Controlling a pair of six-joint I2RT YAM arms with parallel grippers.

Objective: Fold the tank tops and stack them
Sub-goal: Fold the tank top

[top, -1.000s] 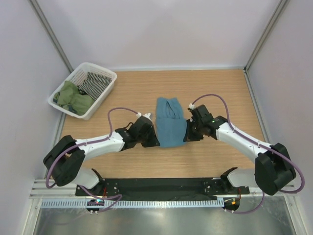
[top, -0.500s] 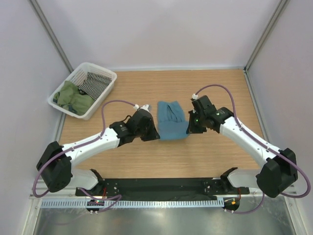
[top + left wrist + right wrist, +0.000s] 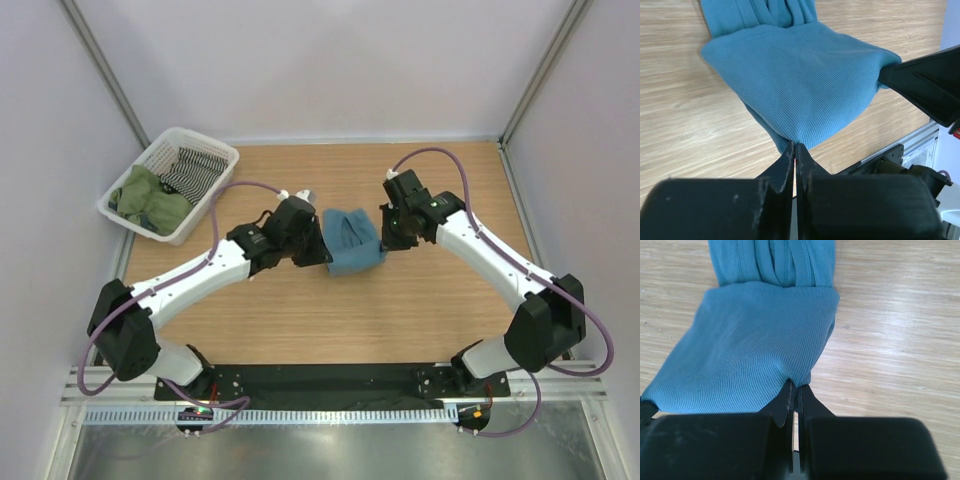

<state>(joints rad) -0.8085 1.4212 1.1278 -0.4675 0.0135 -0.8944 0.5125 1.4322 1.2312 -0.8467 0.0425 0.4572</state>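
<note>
The teal-blue tank top (image 3: 352, 241) lies mid-table, its near part doubled over toward the far end. My left gripper (image 3: 322, 250) is shut on its left corner and my right gripper (image 3: 384, 236) is shut on its right corner. In the left wrist view my gripper (image 3: 795, 145) pinches the ribbed teal cloth (image 3: 800, 80). In the right wrist view my gripper (image 3: 796, 386) pinches the cloth edge (image 3: 755, 340), with straps showing beyond the fold. The olive-green tank top (image 3: 148, 200) lies crumpled in the basket.
A white basket (image 3: 214, 196) stands at the far left of the wooden table (image 3: 420, 310); it also holds a black-and-white striped cloth (image 3: 192, 170). Grey walls and metal posts close in the table on three sides.
Both grippers have carried the near end of the teal top up and a little away from me. The cloth now looks shorter and doubled.
</note>
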